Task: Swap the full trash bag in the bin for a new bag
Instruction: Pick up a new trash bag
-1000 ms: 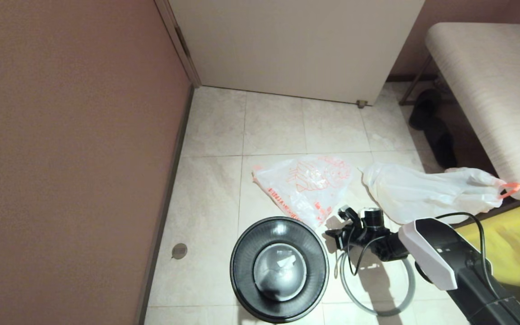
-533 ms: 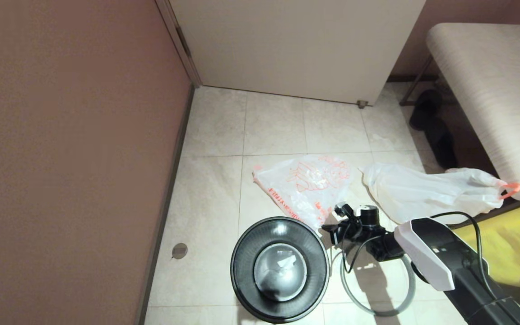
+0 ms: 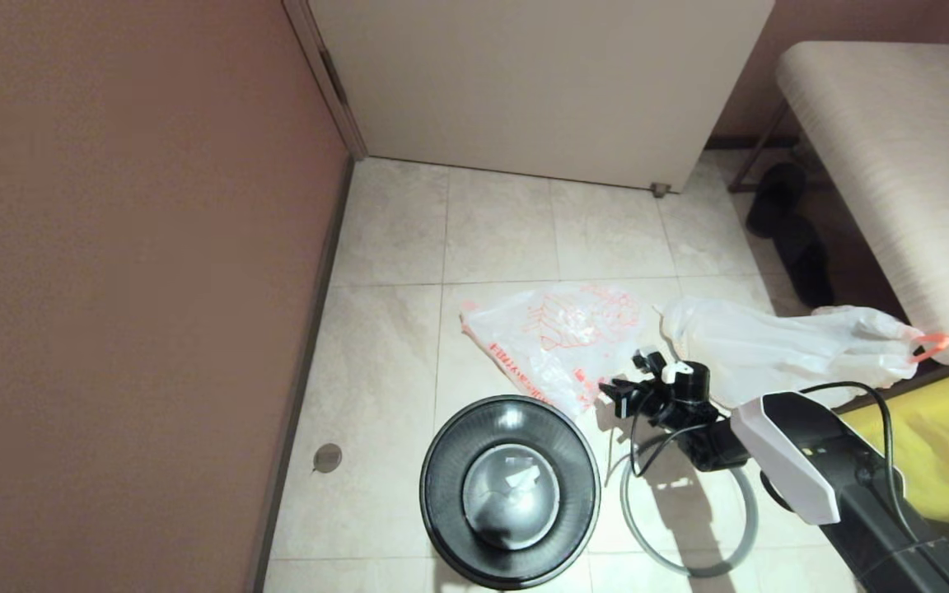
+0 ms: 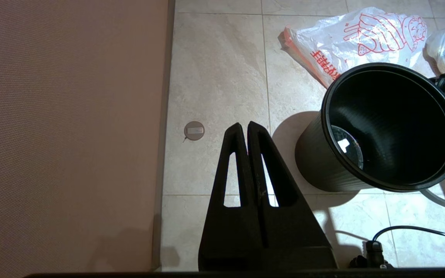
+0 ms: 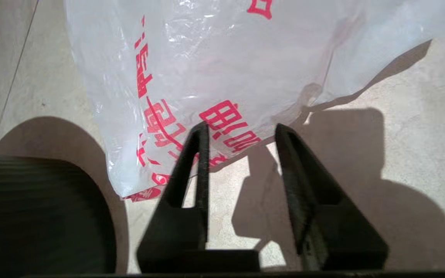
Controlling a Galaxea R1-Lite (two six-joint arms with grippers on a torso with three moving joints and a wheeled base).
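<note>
- Head view: pale tiled floor (image 3: 392, 362), brown wall (image 3: 112, 247) left, white door (image 3: 540, 82) ahead, bench (image 3: 895, 165) right.
- Right gripper (image 5: 242, 129), fingers apart, hangs over the new bag (image 3: 557, 338), beside the bin (image 3: 510, 492).
- Full trash bag (image 3: 779, 350) lies by the bench; left gripper (image 4: 244, 127) is closed.

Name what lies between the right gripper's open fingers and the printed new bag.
Nothing: the right wrist view shows only bare floor tile between the right gripper and the new bag.

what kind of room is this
Probably a home entryway or hallway corner: tiled floor, a door at the far end, and dark shoes tucked under a bench.
</note>
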